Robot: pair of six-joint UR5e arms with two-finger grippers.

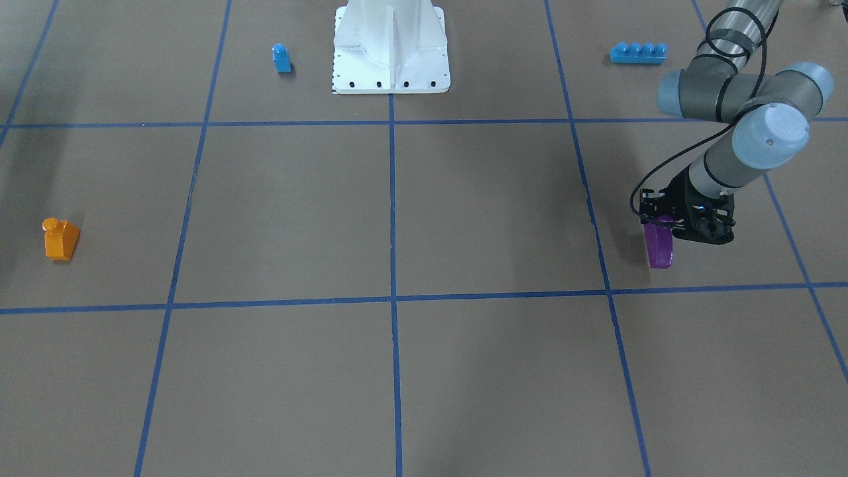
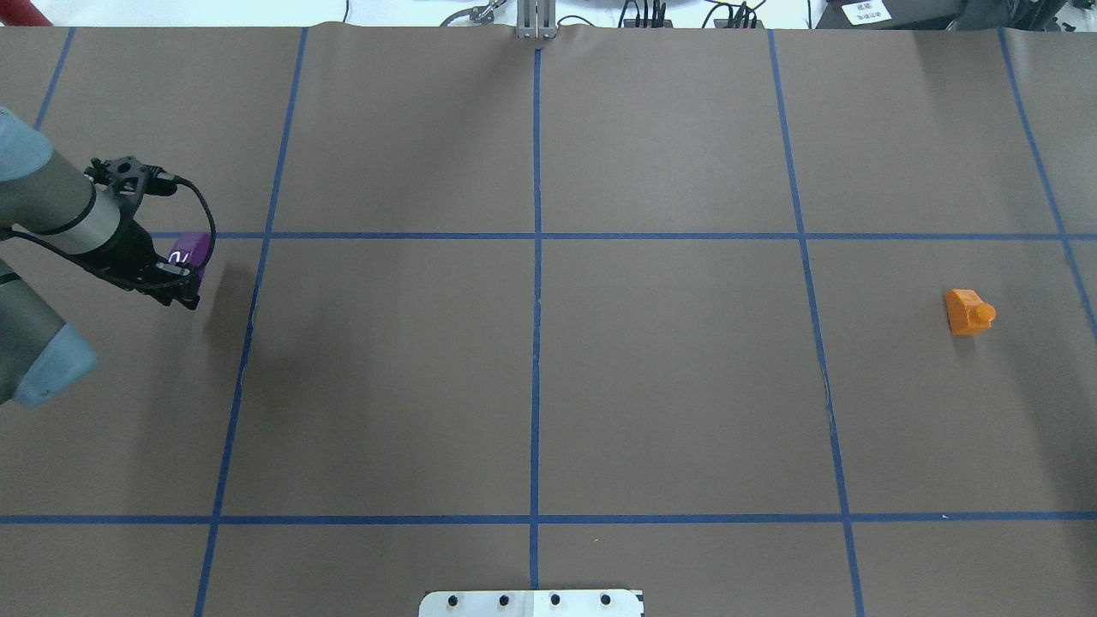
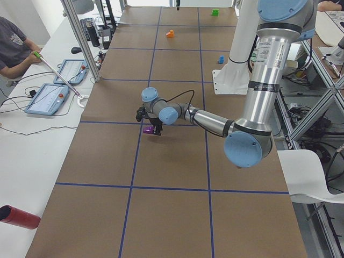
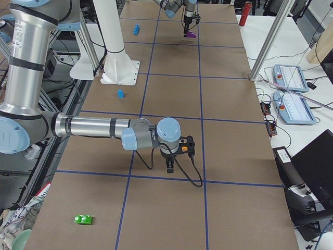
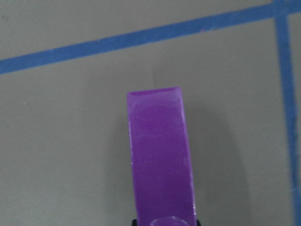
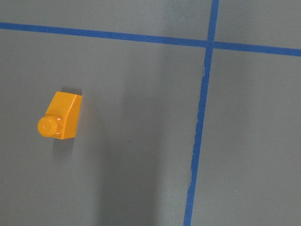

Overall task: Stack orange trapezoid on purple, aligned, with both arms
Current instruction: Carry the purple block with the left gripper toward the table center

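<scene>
The purple brick (image 1: 660,250) is gripped by my left gripper (image 1: 664,228), which is shut on it just over the table at my left side. It also shows in the overhead view (image 2: 190,248) and in the lower middle of the left wrist view (image 5: 160,160), its stud toward the gripper. I cannot tell whether it touches the table. The orange trapezoid (image 2: 969,310) stands alone and upright at my right side, also in the front view (image 1: 61,238) and the right wrist view (image 6: 59,121). My right gripper (image 4: 170,165) hangs high above that area; it is open.
A small blue one-stud brick (image 1: 281,58) and a long blue four-stud brick (image 1: 638,53) lie either side of the white robot base (image 1: 391,59). A green brick (image 4: 83,219) lies at the table's right end. A red cylinder (image 3: 19,216) lies at the left end. An operator sits nearby.
</scene>
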